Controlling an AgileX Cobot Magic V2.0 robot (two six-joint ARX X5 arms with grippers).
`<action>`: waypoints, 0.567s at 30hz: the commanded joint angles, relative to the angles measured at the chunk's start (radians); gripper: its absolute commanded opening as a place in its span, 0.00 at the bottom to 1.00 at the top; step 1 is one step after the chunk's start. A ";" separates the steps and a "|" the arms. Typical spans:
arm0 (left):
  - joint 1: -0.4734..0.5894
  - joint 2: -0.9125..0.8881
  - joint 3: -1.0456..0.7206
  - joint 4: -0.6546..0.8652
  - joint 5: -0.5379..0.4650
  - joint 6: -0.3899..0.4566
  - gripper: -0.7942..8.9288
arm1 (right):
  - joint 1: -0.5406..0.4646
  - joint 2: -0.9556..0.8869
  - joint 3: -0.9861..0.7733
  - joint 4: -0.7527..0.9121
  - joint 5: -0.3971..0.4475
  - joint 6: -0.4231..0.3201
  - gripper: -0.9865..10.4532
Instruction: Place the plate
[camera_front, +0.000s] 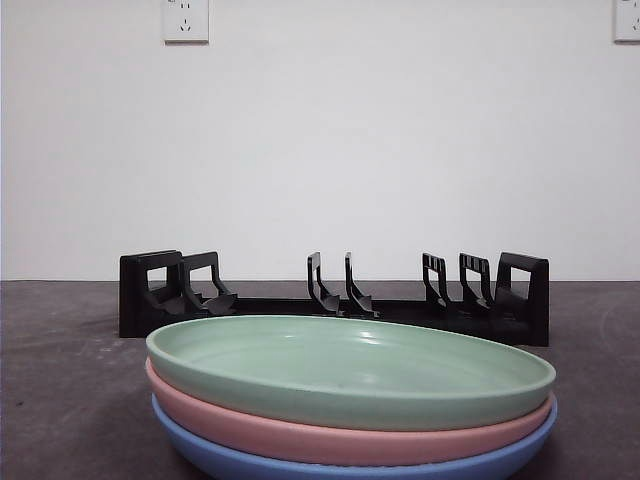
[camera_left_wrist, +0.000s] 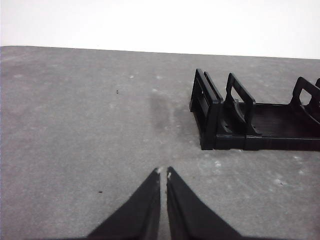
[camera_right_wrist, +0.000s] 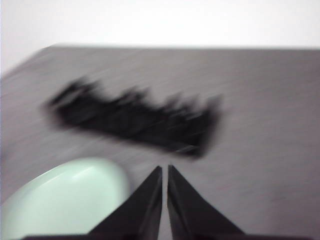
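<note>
Left end effector (camera_left_wrist: 163, 172): two matte black, wedge-shaped jaws tapering to narrow tips, pale specks at the points. Right end effector (camera_right_wrist: 165, 168): identical black tapered jaws, smooth-faced; no cables, screws or markings visible.

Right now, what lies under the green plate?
Under the green plate lies a pink plate, and below it a blue plate. Only their rims show; the rest is covered.
</note>
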 joint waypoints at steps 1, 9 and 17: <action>0.003 -0.002 -0.019 -0.009 -0.002 0.010 0.10 | -0.151 -0.043 -0.171 0.303 0.038 -0.093 0.10; 0.003 -0.002 -0.018 -0.009 -0.002 0.010 0.10 | -0.422 -0.122 -0.623 0.795 -0.046 -0.091 0.10; 0.003 -0.002 -0.018 -0.009 -0.002 0.010 0.10 | -0.488 -0.204 -0.807 0.794 -0.186 -0.165 0.10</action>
